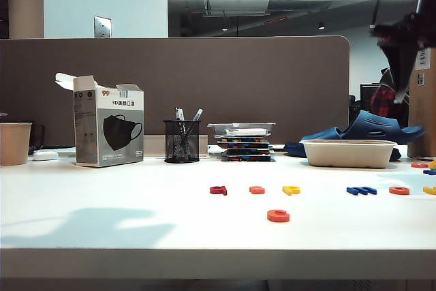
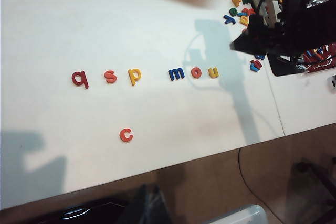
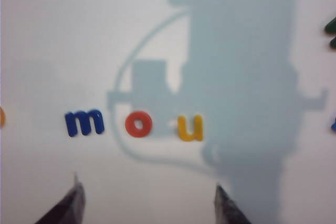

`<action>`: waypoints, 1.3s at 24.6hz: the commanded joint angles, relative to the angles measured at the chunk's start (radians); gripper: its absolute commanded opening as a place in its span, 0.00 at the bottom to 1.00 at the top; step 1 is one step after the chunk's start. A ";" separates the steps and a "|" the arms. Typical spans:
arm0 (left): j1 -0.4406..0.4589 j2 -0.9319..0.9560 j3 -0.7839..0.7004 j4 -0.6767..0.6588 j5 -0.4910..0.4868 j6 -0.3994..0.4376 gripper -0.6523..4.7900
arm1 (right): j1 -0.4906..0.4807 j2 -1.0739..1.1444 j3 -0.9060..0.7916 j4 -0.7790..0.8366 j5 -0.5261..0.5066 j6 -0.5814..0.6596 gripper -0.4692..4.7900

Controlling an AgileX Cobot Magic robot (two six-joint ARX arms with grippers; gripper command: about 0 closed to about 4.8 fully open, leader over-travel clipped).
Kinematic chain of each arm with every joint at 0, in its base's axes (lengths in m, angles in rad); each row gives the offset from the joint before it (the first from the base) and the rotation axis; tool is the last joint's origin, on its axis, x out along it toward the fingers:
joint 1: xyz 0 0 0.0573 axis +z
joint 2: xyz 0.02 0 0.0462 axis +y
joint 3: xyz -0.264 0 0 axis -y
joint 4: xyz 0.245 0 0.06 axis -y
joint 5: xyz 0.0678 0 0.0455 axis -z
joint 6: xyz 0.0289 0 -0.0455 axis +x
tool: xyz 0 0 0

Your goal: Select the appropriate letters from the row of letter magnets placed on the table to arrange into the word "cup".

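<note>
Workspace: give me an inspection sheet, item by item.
Surface: white table, shadows only.
Job's things: orange c alone near the front edge; yellow p and yellow u in the row.
Clutter: red q, orange s, blue m, orange o; loose letter pile; tray.
Grippers: right gripper open above m, o, u; left gripper out of view.
Cables: one on the floor.
Surroundings: mask box, pen cup.
</note>
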 commanded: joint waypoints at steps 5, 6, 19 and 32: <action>0.000 -0.002 0.003 0.005 -0.005 0.002 0.11 | -0.002 -0.007 -0.172 0.176 0.000 -0.027 0.69; 0.000 -0.002 0.003 0.006 -0.005 0.002 0.11 | -0.002 -0.007 -0.184 0.192 0.008 -0.032 0.69; 0.000 -0.002 0.003 0.006 -0.005 0.002 0.11 | -0.009 0.008 -0.316 0.302 0.051 -0.094 0.69; 0.000 -0.002 0.003 0.005 -0.005 0.002 0.11 | -0.012 0.074 -0.317 0.318 0.051 -0.116 0.66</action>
